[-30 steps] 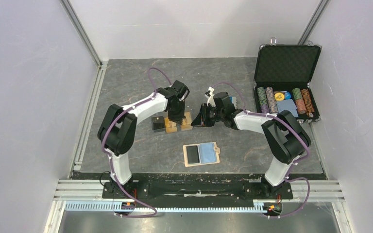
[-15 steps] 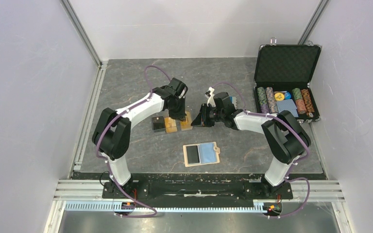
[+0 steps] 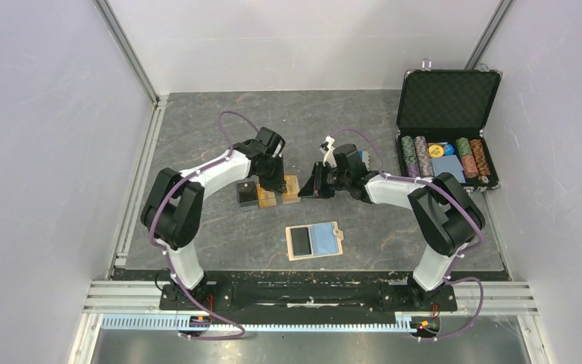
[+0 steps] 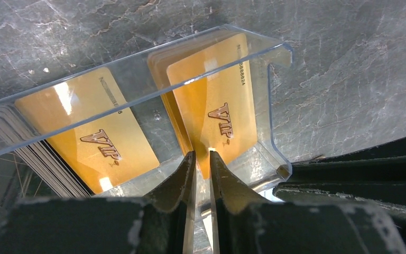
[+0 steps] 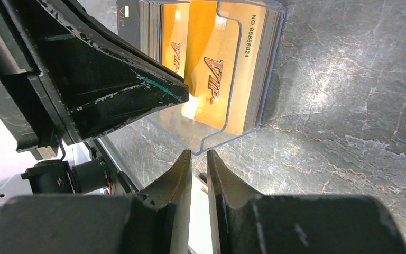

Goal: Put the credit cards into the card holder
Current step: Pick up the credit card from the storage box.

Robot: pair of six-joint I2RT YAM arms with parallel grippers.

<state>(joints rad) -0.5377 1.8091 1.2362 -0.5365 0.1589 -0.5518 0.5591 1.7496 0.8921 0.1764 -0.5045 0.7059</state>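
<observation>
Tan leather-like card holder [image 3: 324, 240]: lies opened flat on the grey stone-pattern bench [image 3: 197, 136], with the snap tab at its right and light-blue lining showing on its right half. Contents: one black card [image 3: 301, 240] seated in its left half. No gold card is in it.

Clear acrylic tray [image 4: 270, 106]: stands beyond the card holder and a little to its left, apart from it. Contents by compartment: gold VIP cards [image 4: 219, 106] stacked in the end closest to the card holder; a second gold stack [image 4: 92, 132] next along; dark cards [image 4: 37, 159] in the end farthest from the card holder.

Left hand [image 4: 201, 157]: over the tray, beyond the card holder. Its fingers are a thin slit apart, tips at the edge of the front gold VIP card. I cannot tell whether they pinch that card or only straddle it.

Right hand [image 5: 196, 155]: beyond the card holder, at the tray's end wall. Its fingers are nearly together and look clamped on the lip of the clear wall, steadying the tray.

Chip case [image 3: 445, 102]: open, far to the right of the card holder and beyond it, with poker chips [image 3: 417, 155] in rows inside. Not part of the job.

Status, judged: begun, not finished. One card is stowed; the gold cards are all in the tray, none lifted clear. Remaining: draw a gold card out, carry it to the card holder, slide it into a pocket, and repeat as required.
</observation>
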